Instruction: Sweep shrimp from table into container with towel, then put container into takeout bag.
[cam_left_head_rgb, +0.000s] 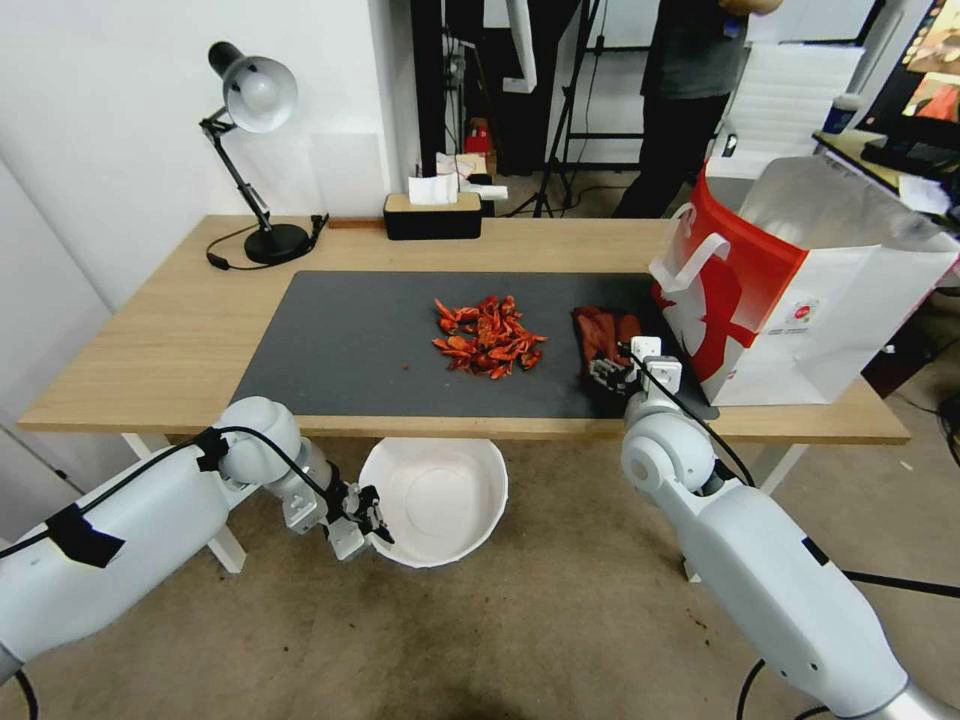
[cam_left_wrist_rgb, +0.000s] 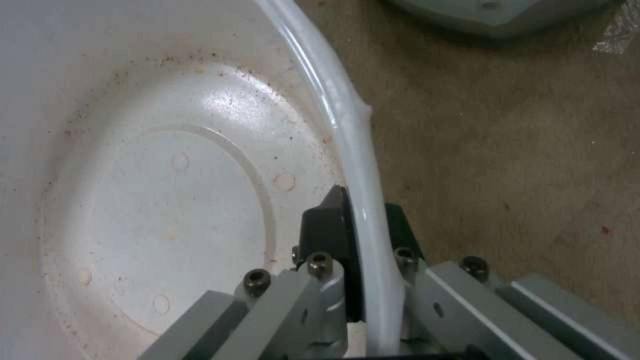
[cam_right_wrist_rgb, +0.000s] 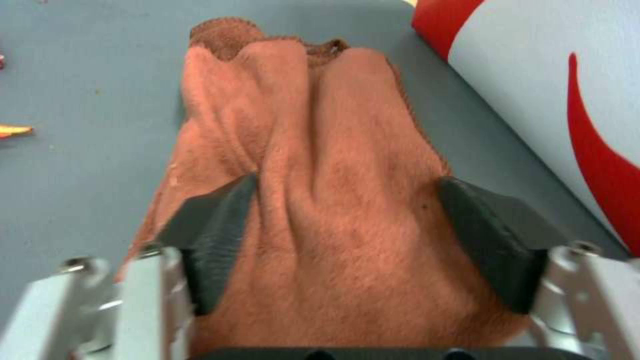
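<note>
Your left gripper is clenched on the rim of the white bowl, one black pad inside the wall and one outside, and it holds that bowl below the near edge of the table, roughly under the shrimp heap. The bowl's floor is bare apart from reddish specks, so nothing has been swept in yet.

Your right gripper sits a little farther in, on the dark grey mat, with its jaws spread wide and the rust-brown towel bunched between the two black pads. The cloth touches both pads, but the jaws have not closed on it, so treat the towel as straddled, not gripped.

Beyond that, the shrimp lie in a loose pile near the mat's middle, just to the left of the towel, with a stray piece or two apart from the heap. The red-and-white takeout bag stands open at the right end of the table, close beside the towel.

You look to be at the towel pickup. Next you would need to close the right jaws firmly on the cloth, then carry it behind the heap and drag toward the near edge, with the bowl kept snug under that edge.
</note>
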